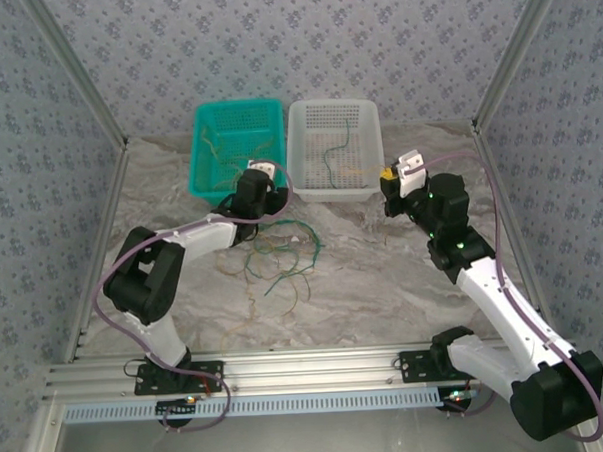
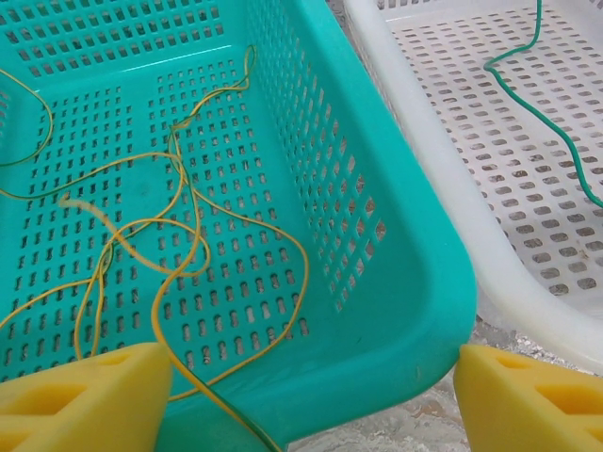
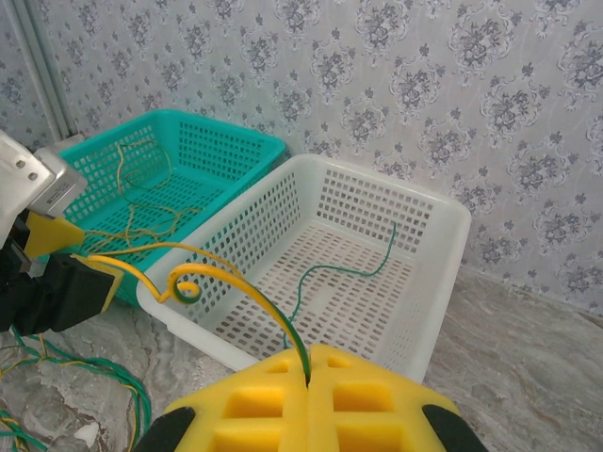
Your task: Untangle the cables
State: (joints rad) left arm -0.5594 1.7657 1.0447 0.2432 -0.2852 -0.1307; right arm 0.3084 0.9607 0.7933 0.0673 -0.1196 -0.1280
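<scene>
- Patterned wallpaper [image 1: 323, 35] is closing in the scene on three sides, and a marbled tabletop [image 1: 384, 272] is carrying everything.
- A teal basket [image 1: 200, 150] and a white basket [image 1: 376, 143] are standing side by side against the far wall, their long walls touching or nearly so.
- A loose tangle of cables [image 1: 283, 252], green and yellow-tan, is lying on the tabletop in front of the teal basket, between the two arms.
- More yellow cables [image 2: 179, 235] are looping over the floor of the teal basket [image 2: 396, 282].
- A single green cable [image 2: 546, 113] is snaking across the floor of the white basket [image 2: 443, 188].
- The left pincer [image 1: 259, 171] is hovering at the near right corner of the teal basket. Its yellow fingers [image 2: 85, 395] are standing spread wide and gripping nothing.
- The right pincer [image 3: 311, 395] is hanging near the right front corner of the white basket [image 3: 443, 217], its fingers pressed together.
- It is pinching a yellow strand [image 3: 226, 273], which is arcing leftward and curling into a small loop.
- A green stripe [image 3: 297, 339] is running along it into the same seam.
</scene>
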